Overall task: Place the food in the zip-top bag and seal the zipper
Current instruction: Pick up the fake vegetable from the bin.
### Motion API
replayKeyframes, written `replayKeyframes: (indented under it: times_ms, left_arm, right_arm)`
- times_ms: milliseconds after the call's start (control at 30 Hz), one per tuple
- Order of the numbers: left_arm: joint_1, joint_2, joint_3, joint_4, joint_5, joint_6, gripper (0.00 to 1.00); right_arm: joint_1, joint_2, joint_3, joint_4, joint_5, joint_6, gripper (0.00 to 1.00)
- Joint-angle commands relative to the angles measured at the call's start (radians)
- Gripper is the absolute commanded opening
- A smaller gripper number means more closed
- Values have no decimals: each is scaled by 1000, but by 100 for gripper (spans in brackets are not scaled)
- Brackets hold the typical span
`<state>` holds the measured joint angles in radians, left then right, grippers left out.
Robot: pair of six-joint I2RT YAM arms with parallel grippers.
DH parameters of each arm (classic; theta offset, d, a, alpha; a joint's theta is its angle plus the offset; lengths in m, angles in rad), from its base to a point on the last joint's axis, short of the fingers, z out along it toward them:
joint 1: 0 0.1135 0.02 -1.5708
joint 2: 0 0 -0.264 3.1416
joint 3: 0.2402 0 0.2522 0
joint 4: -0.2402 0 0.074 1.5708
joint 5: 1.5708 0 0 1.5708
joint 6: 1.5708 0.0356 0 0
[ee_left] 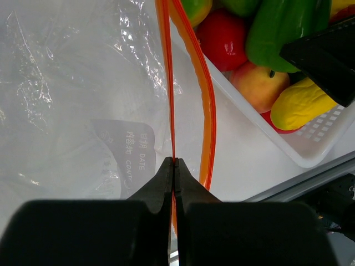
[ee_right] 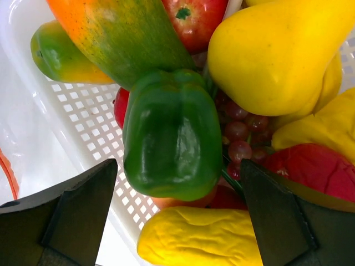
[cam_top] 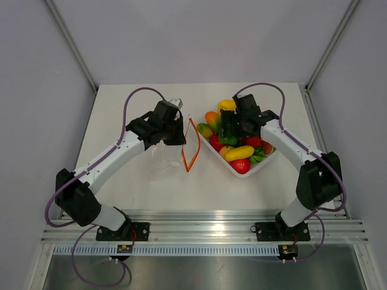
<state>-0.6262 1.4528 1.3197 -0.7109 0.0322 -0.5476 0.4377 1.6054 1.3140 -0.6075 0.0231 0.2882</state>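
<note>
while the left gripper pinches the zipper, holding the zip-top bag open beside the tray, the right gripper hangs over the green pepper, jaws wide; next it must close and lift.

Top camera looks down from behind the arms; both close wrist cameras share the white tray of food

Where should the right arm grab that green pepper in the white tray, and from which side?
Grip the green pepper across its broad middle, at a slant from above: it lies topmost in the tray, and the open right end effector straddles its flanks.
</note>
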Motion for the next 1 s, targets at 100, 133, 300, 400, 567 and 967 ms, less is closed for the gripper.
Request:
replayKeyframes:
  times_ms: [100, 133, 300, 400, 567, 967]
  left_arm:
    - [-4, -48, -11, 56, 29, -2, 0]
    - [-4, -51, -13, 56, 32, 0, 0]
    - [-4, -71, -22, 65, 40, -8, 0]
    - [-4, -83, -22, 67, 44, -8, 0]
    - [-4, -104, -30, 77, 41, -15, 0]
    - [-4, -108, -37, 88, 46, -21, 0]
  right_arm:
    - [4, 25, 16, 95, -55, 35, 98]
    - [4, 28, 14, 100, -57, 39, 97]
    - [4, 42, 8, 107, -72, 34, 92]
    - [3, 47, -2, 104, -72, 34, 86]
    - [3, 27, -28, 100, -52, 43, 86]
    - [3, -7, -47, 92, -5, 78, 49]
